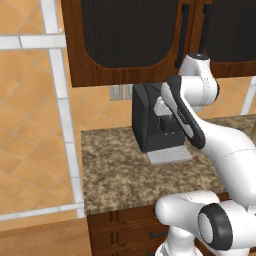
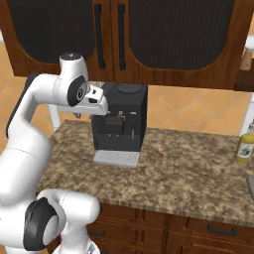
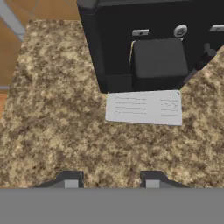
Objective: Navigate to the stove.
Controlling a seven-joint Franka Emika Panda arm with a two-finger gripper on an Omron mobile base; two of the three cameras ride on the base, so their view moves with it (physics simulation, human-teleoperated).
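Granite-patterned counter [image 1: 115, 172], brown and tan speckle, runs across both base views with dark wood drawers beneath. Dark wood upper cabinets [image 2: 163, 37] with black inset panels and long black handles hang above it. Wall behind is orange-tan tile; bands of white tile trim cross it at the left of the left base view.

Black coffee machine [image 2: 121, 121] stands on the counter against the wall, its pale grey drip tray [image 3: 144, 107] lying flat on the counter in front of it. A yellow-green bottle [image 2: 244, 144] stands well apart at the counter's right, cut by the frame edge. Beside it, a grey object at the right edge is too cropped to identify.

White arm folds over the counter, wrist level with the machine's front. End effector [image 3: 111, 183]: the two dark tips sit apart with bare counter between them, nothing held; open. In the base views the fingers are hidden behind the wrist.

Stove: cannot be located in any of the three views; counter, cabinets and coffee machine are what faces the base.
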